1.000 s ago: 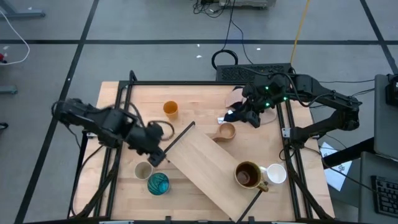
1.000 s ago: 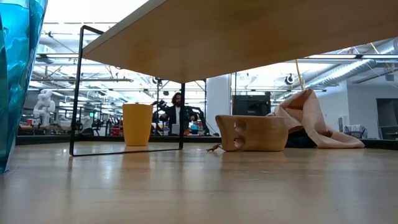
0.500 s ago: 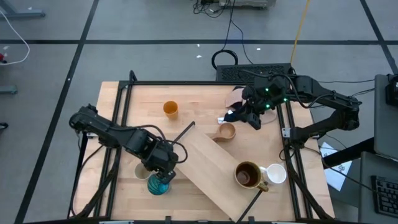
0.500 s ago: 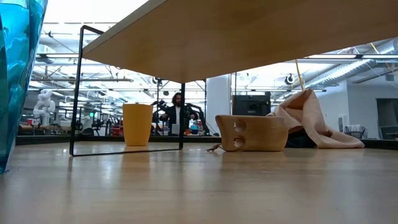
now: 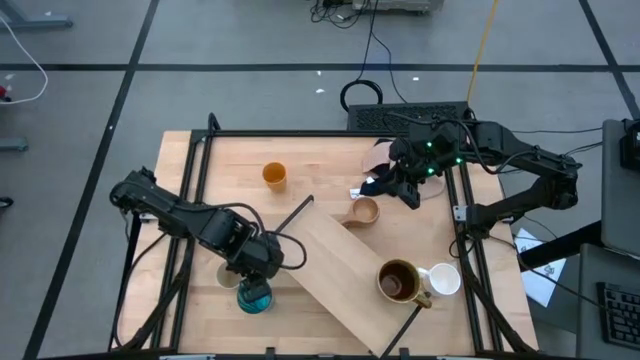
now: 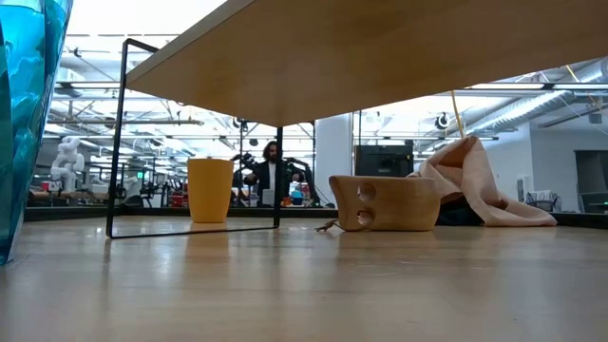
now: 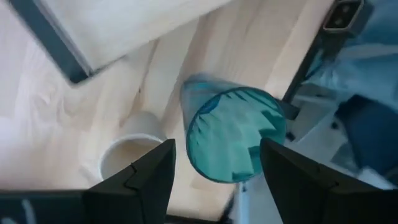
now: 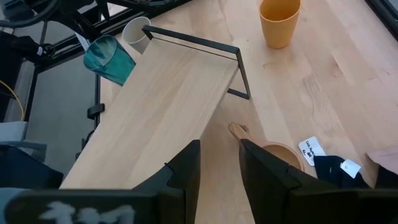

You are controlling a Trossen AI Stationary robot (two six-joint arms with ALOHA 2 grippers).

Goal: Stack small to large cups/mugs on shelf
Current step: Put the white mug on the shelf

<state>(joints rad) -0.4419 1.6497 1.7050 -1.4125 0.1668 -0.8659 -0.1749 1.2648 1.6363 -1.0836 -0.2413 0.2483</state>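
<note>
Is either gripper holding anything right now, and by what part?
Nothing is held. The left gripper stands open over the teal cup, fingers apart from it. The right gripper hovers empty near the tan cup.

teal cup (image 5: 254,296) partly hidden under left gripper (image 5: 262,268); beige-grey cup (image 5: 229,276) partly covered.

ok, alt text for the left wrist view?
The left gripper hangs with jaws open around a teal cup on the wooden table. A beige cup stands beside it, and a corner of the shelf shows beyond.
</note>
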